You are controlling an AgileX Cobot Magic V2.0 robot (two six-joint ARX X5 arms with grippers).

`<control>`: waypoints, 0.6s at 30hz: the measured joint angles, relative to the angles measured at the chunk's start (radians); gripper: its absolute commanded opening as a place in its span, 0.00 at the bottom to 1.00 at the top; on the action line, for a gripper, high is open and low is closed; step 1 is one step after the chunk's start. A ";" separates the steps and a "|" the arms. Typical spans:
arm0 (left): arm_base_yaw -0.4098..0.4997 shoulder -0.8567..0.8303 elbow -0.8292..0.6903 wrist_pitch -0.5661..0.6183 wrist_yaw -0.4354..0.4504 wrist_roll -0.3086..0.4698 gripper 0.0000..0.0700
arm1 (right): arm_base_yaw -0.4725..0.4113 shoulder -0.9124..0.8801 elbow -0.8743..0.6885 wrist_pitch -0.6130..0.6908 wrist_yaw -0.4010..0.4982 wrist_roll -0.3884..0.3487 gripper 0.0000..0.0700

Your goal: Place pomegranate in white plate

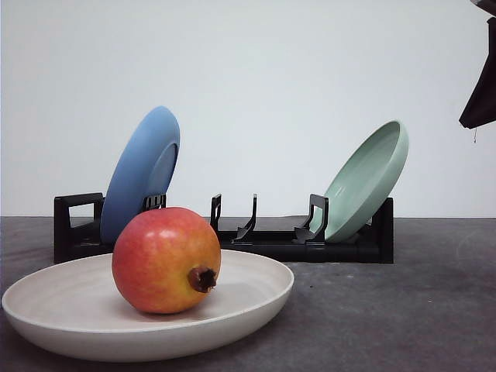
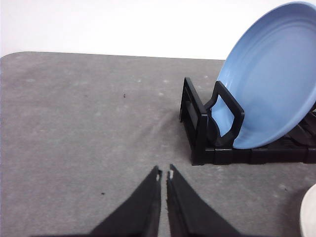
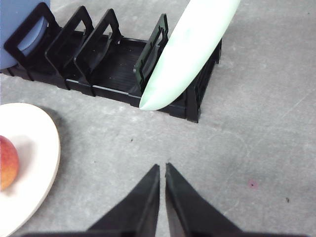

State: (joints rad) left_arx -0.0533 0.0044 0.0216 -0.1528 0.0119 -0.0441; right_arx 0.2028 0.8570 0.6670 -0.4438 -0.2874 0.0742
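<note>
One pomegranate (image 1: 167, 260) sits nearest the front camera, resting inside the white plate (image 1: 256, 304) at the near left of the table. Its skin is smooth and slightly glossy, deep red over the top blending to orange-yellow low down, and its small dark brown crown nub points toward the near right. The plate is wide, shallow and round, matte cream with faint concentric streaks and a raised rim. It lies flat on a grey table (image 1: 403, 310) with a mottled, felt-like surface.

Farther back stands a black plastic dish rack (image 1: 267, 242), long and low, with upright looped dividers. A blue plate (image 1: 143, 172) leans in its left end and a pale green plate (image 1: 368, 180) leans in its right end, both smooth and matte, both tilted to the right. Behind them is a plain white wall.

The left gripper (image 2: 164, 175) is seen in its wrist view over bare table just left of the rack; its two black tapered fingers are closed together, holding nothing. The right gripper (image 3: 162, 168) is likewise pressed together and empty, above the table on the near side of the rack, to the right of the white plate.
</note>
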 measured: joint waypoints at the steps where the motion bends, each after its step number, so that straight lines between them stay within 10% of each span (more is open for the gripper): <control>1: 0.002 0.000 0.000 0.000 -0.001 0.000 0.00 | 0.000 0.000 0.000 0.000 0.000 0.000 0.02; 18: 0.003 0.000 0.000 0.000 -0.003 0.000 0.00 | 0.000 0.000 0.000 0.000 0.000 0.000 0.02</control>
State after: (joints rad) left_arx -0.0502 0.0048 0.0216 -0.1524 0.0093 -0.0441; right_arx 0.2028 0.8570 0.6670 -0.4438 -0.2874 0.0742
